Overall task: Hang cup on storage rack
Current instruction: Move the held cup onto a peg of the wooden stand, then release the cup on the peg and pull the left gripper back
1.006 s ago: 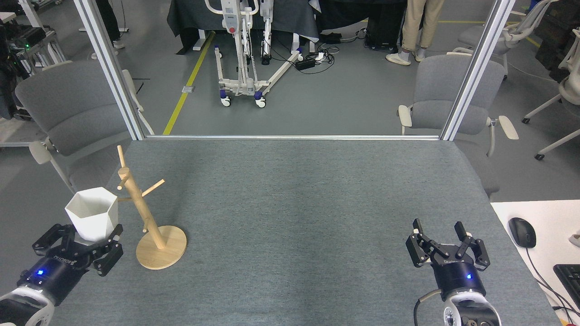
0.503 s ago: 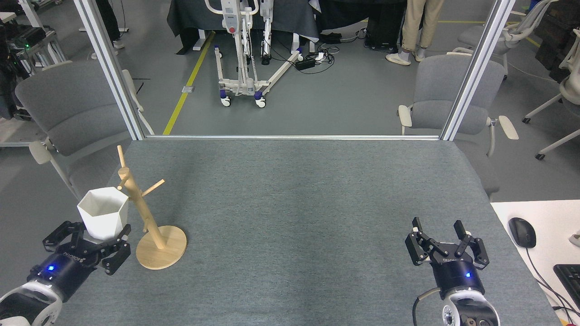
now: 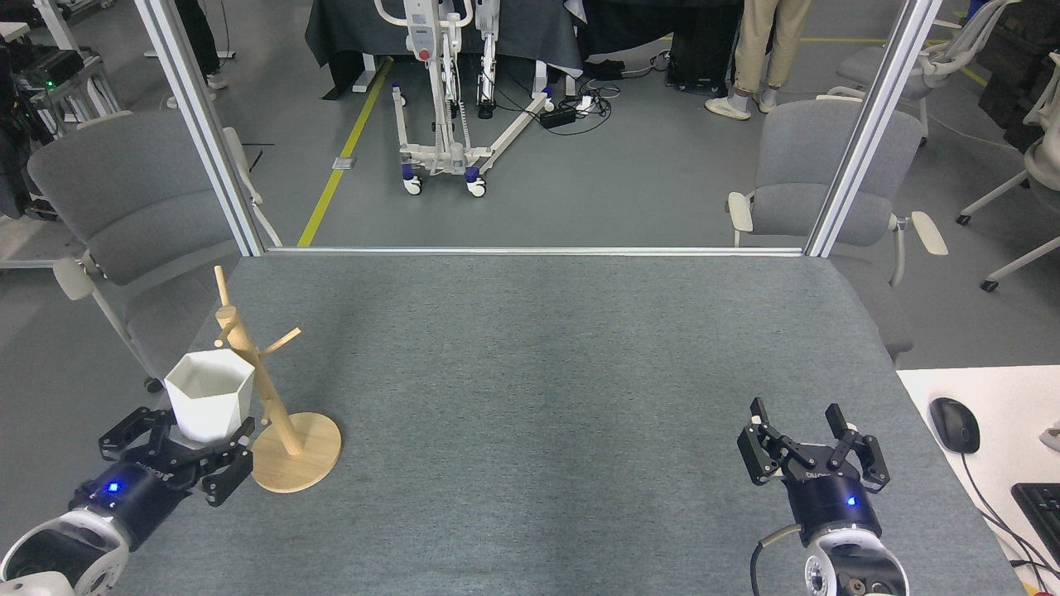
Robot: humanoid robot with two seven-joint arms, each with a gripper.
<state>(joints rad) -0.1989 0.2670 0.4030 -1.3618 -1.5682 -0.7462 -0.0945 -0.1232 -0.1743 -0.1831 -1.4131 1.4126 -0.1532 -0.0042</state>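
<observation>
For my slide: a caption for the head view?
Left gripper holds cup beside rack; right gripper open.

- The left gripper point(image 3: 178, 443), clamped round the base of the cup point(image 3: 209, 394), has carried it rightward and a little lower across the two earlier pictures
- The cup's right edge, already meeting the storage rack's left peg a second ago and just beside the post half a second ago, now overlaps the post in the head view; real contact cannot be told
- The right gripper point(image 3: 799, 424) has crept slightly left, fingers spread apart as before
</observation>
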